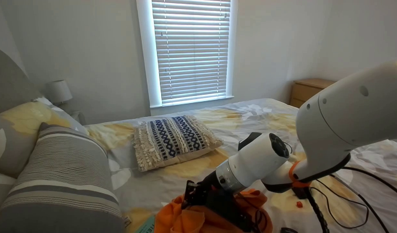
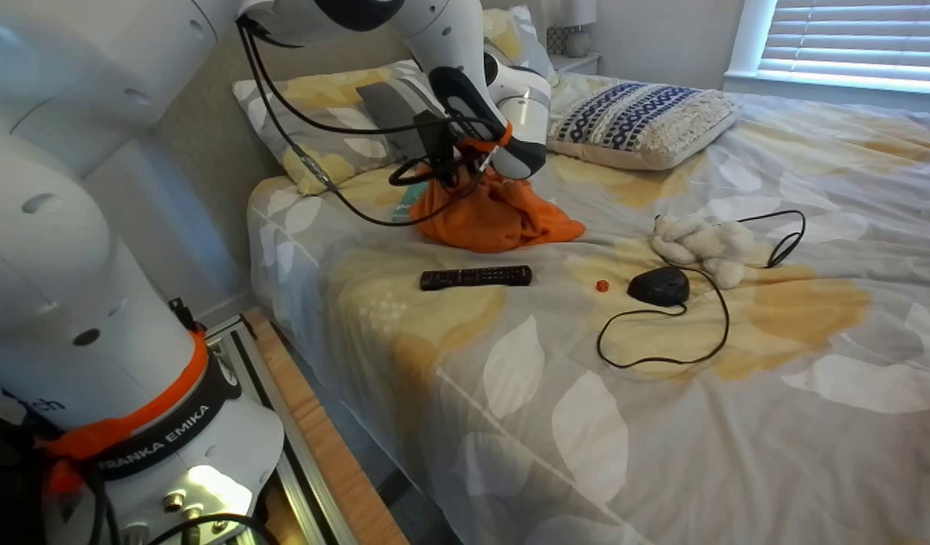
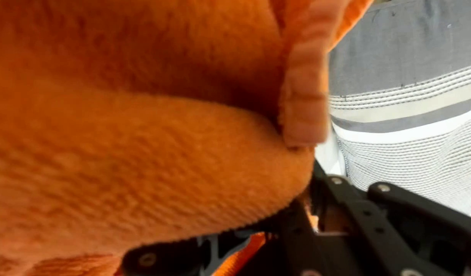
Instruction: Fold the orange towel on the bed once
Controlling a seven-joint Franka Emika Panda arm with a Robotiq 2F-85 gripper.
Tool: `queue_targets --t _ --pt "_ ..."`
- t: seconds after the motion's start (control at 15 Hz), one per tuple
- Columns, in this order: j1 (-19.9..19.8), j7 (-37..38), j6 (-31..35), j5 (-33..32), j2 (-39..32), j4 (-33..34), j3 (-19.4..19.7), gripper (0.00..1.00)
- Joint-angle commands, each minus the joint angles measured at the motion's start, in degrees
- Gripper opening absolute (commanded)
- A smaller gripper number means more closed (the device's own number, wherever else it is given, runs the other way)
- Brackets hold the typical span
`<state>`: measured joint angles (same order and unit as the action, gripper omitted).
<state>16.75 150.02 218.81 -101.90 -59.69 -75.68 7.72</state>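
The orange towel [image 1: 190, 221] lies bunched on the bed, as it also does in an exterior view [image 2: 495, 219]. My gripper [image 1: 185, 204] reaches down at a slant into the towel's far part, its fingertips at the cloth. In the wrist view the towel [image 3: 143, 161] fills the left side and drapes over the fingers. The gripper's fingers [image 3: 313, 191] stand close together with a bit of orange cloth between them, so the gripper looks shut on the towel. The very fingertips are hidden by the cloth. The arm and cables hide the gripper in an exterior view.
A grey striped pillow [image 1: 62, 181] lies beside the towel. A patterned cushion [image 1: 177, 140] lies behind it. A teal item [image 1: 148, 226] touches the towel's edge. A black remote [image 2: 476, 278], a small red object [image 2: 602, 286], a corded mouse [image 2: 660, 286] and a white plush toy [image 2: 703, 242] lie on the bed.
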Motion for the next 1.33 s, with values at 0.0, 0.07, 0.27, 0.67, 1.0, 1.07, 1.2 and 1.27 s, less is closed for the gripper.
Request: queue_targets --t 0.0,0.07,0.27,0.67,1.0,1.07,1.2,1.27 --pt "1.7 7.5 2.5 -3.8 0.9 2.5 3.6 0.48" --pt "1.5 8.8 3.9 -4.4 1.6 2.8 4.1 0.55" --pt "1.7 5.6 8.7 -1.9 5.7 -2.1 6.4 0.77" --pt "5.2 5.9 26.3 -8.9 10.6 -7.0 15.5 1.0" --pt "4.9 8.3 23.6 -29.4 17.6 -12.6 14.1 1.0" --pt "6.5 7.1 23.6 -31.3 18.7 -13.5 16.5 1.0" --pt "8.1 8.5 23.6 -37.6 20.1 -11.3 18.4 1.0" --pt "9.5 8.3 23.6 -39.9 21.0 -11.0 20.2 1.0"
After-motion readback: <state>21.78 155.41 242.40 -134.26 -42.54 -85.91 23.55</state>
